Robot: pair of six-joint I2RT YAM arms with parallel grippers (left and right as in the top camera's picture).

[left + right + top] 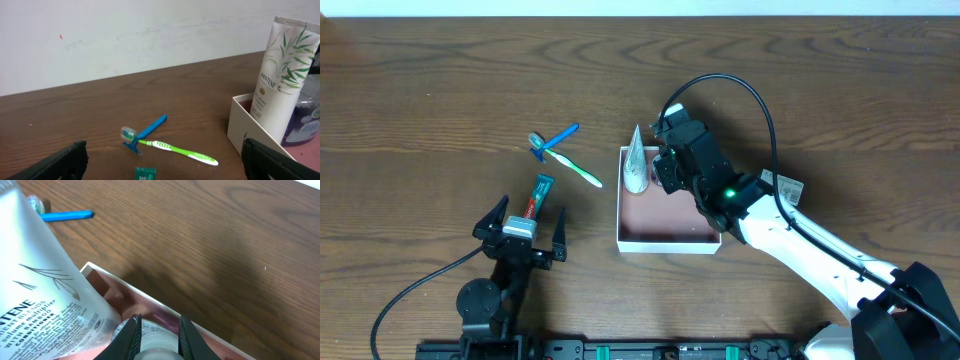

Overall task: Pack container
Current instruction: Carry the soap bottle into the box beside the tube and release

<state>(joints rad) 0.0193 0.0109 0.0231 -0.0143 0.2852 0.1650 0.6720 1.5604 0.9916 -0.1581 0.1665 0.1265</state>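
Observation:
The container [668, 240] is a white-walled box with a pinkish floor at mid-table. A white Pantene tube [638, 160] stands tilted at its far left corner. My right gripper [665, 170] is over the far edge of the box and is shut on a small clear bottle with a white cap [159, 342], held just inside the container wall [150, 300] next to the tube [45, 295]. My left gripper [520, 232] is open and empty, just on the near side of a green toothpaste tube [538, 197]. A green toothbrush [578, 170] and a blue razor [552, 140] lie left of the box.
In the left wrist view the toothbrush [177, 151] and razor [147, 131] cross on the wood, with the toothpaste end [145, 173] between the open fingers [165, 167]. The box wall [245, 122] is to the right. A pale wall bounds the far table edge.

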